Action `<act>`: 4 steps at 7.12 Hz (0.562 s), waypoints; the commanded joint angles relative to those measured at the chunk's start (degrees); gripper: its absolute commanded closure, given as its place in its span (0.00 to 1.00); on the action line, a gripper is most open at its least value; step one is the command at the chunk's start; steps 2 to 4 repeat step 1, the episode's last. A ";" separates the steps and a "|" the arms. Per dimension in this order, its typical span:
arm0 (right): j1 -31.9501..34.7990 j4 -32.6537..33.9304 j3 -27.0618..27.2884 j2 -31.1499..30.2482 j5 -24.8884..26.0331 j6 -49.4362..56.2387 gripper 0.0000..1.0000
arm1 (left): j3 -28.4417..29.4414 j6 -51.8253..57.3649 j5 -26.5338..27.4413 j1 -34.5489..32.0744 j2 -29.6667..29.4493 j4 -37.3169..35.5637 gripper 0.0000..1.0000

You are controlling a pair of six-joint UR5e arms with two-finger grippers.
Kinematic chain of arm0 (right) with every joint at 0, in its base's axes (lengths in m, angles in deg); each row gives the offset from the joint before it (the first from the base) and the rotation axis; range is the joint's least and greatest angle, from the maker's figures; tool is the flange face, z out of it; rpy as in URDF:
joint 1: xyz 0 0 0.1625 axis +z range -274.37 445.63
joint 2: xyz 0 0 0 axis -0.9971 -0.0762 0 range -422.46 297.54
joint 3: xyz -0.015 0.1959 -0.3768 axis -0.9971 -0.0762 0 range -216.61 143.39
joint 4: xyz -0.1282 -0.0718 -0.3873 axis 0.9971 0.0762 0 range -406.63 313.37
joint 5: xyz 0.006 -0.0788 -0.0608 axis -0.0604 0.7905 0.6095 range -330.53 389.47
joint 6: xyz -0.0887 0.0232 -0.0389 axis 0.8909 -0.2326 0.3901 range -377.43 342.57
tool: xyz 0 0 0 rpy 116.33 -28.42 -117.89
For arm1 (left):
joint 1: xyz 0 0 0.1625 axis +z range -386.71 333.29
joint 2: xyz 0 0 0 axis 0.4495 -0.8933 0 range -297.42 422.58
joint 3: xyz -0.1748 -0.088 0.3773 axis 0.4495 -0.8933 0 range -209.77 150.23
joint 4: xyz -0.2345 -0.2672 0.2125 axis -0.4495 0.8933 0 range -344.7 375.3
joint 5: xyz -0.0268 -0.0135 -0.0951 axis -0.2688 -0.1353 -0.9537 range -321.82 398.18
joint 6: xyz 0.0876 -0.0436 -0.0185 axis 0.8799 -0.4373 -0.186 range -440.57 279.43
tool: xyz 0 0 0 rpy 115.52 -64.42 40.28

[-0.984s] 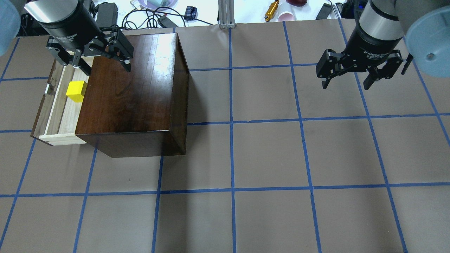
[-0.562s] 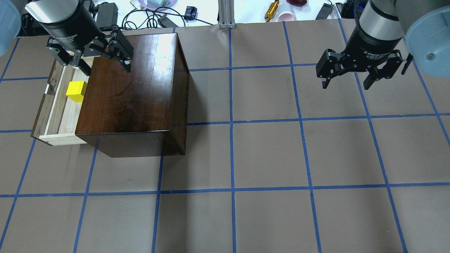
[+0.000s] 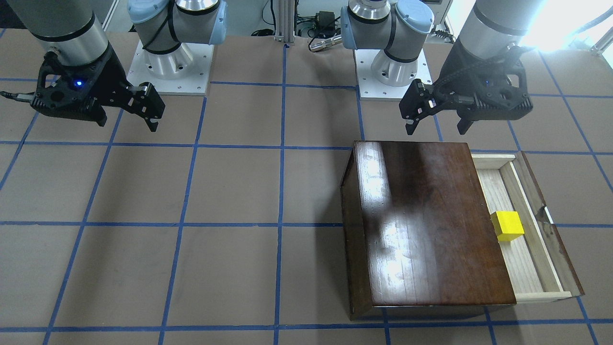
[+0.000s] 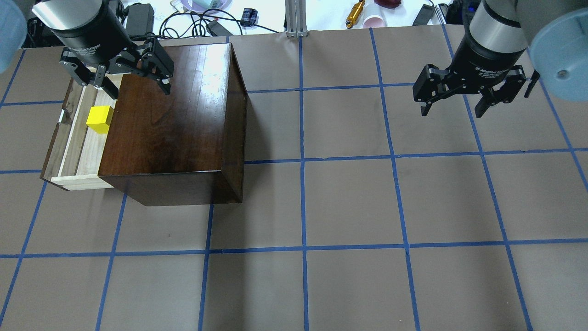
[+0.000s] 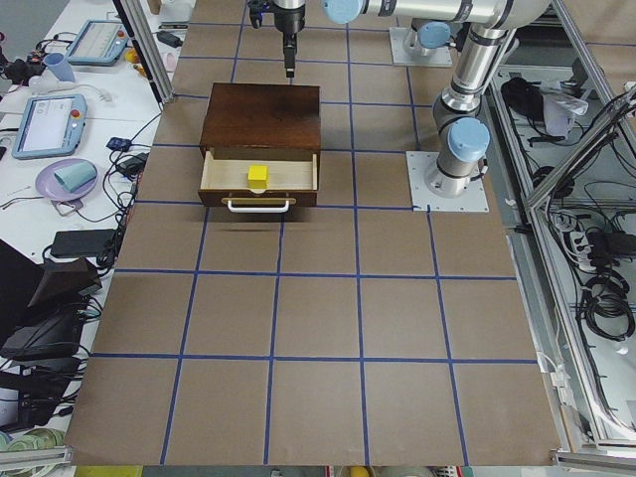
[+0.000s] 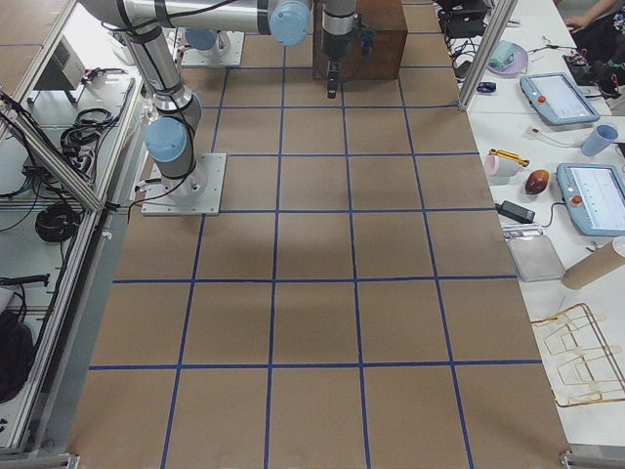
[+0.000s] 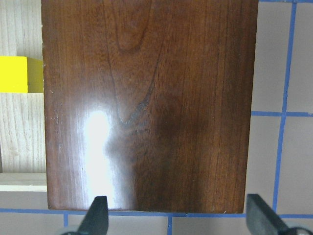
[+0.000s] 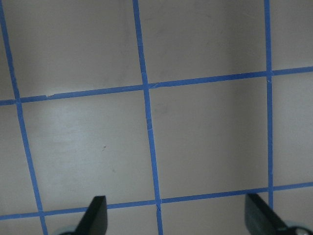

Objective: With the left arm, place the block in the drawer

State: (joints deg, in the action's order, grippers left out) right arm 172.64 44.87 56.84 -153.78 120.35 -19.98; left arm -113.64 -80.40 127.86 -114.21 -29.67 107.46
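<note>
Nothing is changed since a second ago. At 9 o'clock of the wooden box (image 4: 174, 124) the drawer (image 4: 69, 154) is pulled out, its rear hidden. The left gripper (image 4: 139, 92) and right gripper (image 4: 452, 111) are held spread, empty. The block (image 4: 100, 119) is seated in the drawer.

The drawer (image 4: 81, 154) stands open to reach from above; the box (image 4: 174, 119) covers its inner part

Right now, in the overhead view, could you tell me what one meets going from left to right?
Drawer front panel → block → wooden box → right gripper. The left gripper overlaps several of these, so it is omitted.
</note>
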 commanded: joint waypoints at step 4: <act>0.00 0.00 -0.03 0.00 0.00 0.00 0.00 | 0.03 0.00 -0.04 -0.04 -0.04 0.03 0.00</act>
